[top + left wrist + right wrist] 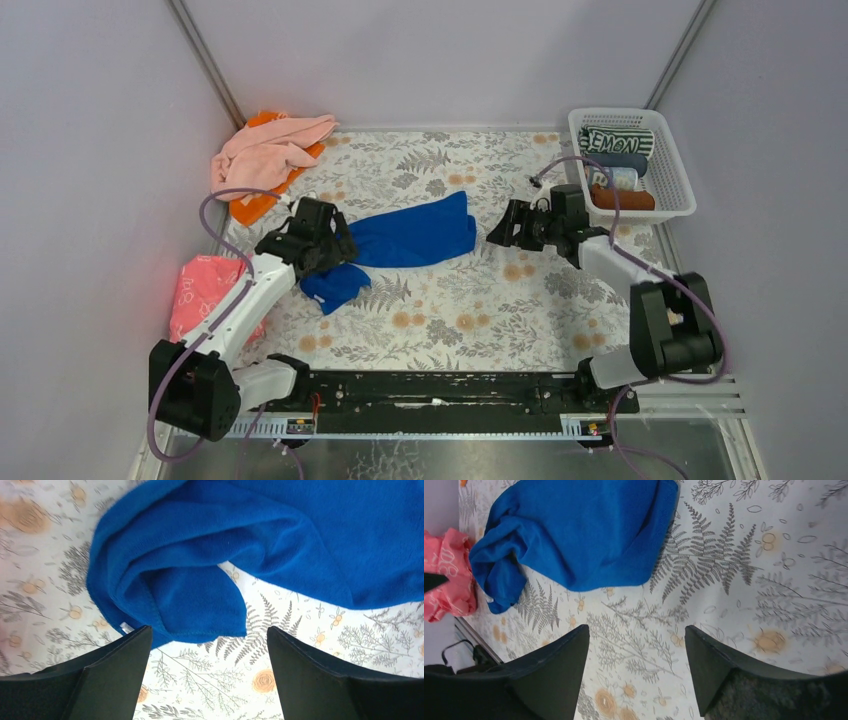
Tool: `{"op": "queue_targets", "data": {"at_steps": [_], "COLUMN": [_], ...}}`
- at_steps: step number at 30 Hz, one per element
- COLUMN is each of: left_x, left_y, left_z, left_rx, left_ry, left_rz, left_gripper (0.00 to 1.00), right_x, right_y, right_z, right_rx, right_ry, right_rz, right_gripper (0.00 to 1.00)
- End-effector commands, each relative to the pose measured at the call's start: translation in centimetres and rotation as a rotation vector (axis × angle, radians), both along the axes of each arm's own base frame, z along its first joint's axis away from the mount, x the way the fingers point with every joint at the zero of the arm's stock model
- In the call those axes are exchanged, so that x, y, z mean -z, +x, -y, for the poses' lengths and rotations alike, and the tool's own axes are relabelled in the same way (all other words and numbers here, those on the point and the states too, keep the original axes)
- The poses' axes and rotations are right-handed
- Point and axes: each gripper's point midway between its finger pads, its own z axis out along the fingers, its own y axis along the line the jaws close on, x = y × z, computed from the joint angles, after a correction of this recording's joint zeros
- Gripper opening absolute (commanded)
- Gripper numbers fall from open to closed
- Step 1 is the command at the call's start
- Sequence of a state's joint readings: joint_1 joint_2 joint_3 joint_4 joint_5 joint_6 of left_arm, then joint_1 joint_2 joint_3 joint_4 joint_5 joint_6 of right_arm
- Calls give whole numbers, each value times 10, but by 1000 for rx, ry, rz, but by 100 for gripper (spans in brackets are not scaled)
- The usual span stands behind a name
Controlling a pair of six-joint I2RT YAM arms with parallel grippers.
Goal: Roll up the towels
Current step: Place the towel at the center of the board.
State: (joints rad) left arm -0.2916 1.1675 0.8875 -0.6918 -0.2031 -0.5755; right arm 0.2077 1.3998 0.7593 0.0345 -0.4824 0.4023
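Blue towel [415,235] lies mid-table, toward the left. Its main part is spread fairly flat, and its near-left end is folded over into a bunched lobe. The left claw [335,250] hangs just over that lobe with its jaws apart and nothing between them. The right claw [500,232] sits just beside the towel's right edge, also spread wide and empty.

The step in hand looks like straightening the cloth before rolling. It would go best if each claw pinched a hemmed corner, pulled the fold out and squared the edges, so the roll starts even. The towel is soft, limp terry with a stitched hem, so it will likely sag and drag rather than slide.

The tablecloth [480,310] beneath is smooth, printed with ferns and orange blossoms. A pink towel [270,150] is heaped on an orange towel [255,205] in the far left corner. A white lattice basket [680,160] at far right holds rolled cloths.
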Motion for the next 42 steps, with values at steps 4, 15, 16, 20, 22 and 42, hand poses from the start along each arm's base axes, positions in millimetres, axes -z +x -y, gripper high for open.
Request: {"op": "queue_targets", "data": {"at_steps": [4,15,16,20,22,42], "left_x": [31,70,74,86,89,49], "left_y": [-16,-16,-15,-15,-15,35], "left_z": [31,28,26,19,16,-7], "left_rx": [-11,-103,-116,-155,-161,-105], "left_ry": [-191,-192,-184,-157,-147,-94], "left_rz": [-94,-149,-153,-172,-178,-116], "left_gripper": [85,88,88,88,88,88], "right_x": [12,72,73,50,24,-63], "right_y": [43,70,70,75,80,49], "right_z": [-50,-75,-75,-61,-46,68], "right_rx": [39,151,153,136,134,252], "right_ry": [170,165,161,48,-39,-427], "right_rz": [-103,-237,-238,-165,-91,44], "right_gripper": [66,55,48,17,2,54]}}
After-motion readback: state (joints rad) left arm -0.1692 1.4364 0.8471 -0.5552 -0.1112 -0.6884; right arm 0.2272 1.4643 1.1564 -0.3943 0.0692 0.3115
